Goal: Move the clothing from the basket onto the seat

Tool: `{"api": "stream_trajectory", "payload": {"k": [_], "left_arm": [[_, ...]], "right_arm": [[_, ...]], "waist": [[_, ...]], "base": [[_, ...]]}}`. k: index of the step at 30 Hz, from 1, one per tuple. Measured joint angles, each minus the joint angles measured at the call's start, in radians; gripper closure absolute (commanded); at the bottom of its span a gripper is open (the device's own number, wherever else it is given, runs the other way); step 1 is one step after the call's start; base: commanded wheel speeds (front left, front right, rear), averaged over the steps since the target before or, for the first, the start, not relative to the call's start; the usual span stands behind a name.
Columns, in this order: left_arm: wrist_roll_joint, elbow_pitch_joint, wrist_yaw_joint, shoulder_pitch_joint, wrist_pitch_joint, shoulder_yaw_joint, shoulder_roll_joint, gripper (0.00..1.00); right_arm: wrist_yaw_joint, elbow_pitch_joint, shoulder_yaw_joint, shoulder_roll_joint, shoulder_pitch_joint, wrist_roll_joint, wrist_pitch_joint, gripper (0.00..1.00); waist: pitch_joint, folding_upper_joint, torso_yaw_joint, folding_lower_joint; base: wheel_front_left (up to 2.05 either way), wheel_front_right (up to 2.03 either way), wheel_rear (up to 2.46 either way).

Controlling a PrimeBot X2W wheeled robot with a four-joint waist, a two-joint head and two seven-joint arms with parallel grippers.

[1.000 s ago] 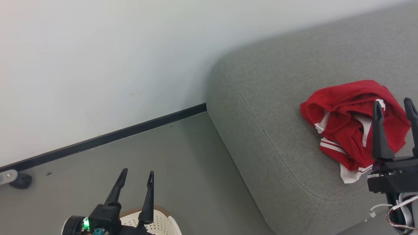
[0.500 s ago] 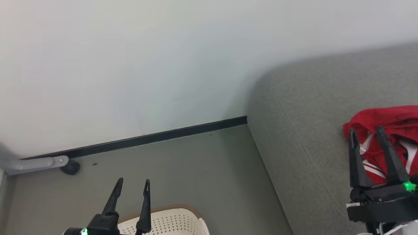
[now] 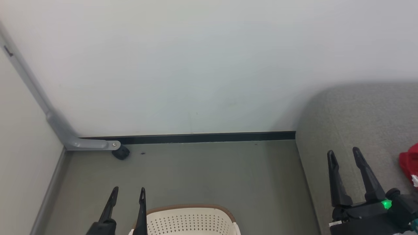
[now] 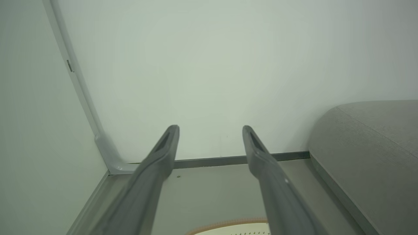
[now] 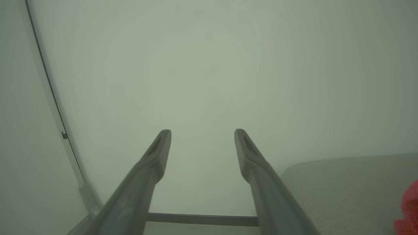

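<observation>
Red clothing lies on the grey seat, near the right gripper on its right side and not touching it. That gripper's jaws stand wide apart with nothing between them, over the seat's rounded edge. The left gripper is spread wide too and empty. The cream basket sits just right of its fingers, on the floor, well apart from the clothing.
</observation>
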State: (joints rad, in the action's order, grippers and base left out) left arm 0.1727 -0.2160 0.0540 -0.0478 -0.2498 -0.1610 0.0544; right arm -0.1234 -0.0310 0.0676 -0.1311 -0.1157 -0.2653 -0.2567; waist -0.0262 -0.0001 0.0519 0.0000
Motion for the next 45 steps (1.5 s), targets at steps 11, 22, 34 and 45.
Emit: {"api": "stream_trajectory", "payload": {"k": [11,22,34,45], "left_arm": [[-0.006,-0.007,0.016,0.059,0.0,0.03,0.0,0.0],[0.001,-0.022,0.026,0.078,0.0,0.062,-0.001,0.0],[0.014,-0.021,-0.002,0.078,0.0,0.058,-0.002,0.0],[0.032,-0.018,-0.038,0.078,0.0,0.059,-0.004,0.0]], "right_arm": [[0.0,-0.051,0.055,0.019,0.026,0.015,0.0,0.0],[0.0,-0.127,0.095,0.022,0.063,0.019,0.0,0.0],[0.0,-0.157,0.102,0.035,0.068,0.025,0.0,0.0],[0.0,-0.163,0.079,0.036,0.069,0.025,0.0,0.0]], "waist": [[0.024,0.0001,-0.113,0.0],[0.04,0.0001,-0.138,0.0],[0.044,0.0001,-0.112,0.0],[0.043,0.0001,-0.096,0.0]], "base": [[0.0,0.0,0.0],[0.0,0.0,0.0],[0.0,0.0,0.0],[0.0,0.0,0.0]]}}
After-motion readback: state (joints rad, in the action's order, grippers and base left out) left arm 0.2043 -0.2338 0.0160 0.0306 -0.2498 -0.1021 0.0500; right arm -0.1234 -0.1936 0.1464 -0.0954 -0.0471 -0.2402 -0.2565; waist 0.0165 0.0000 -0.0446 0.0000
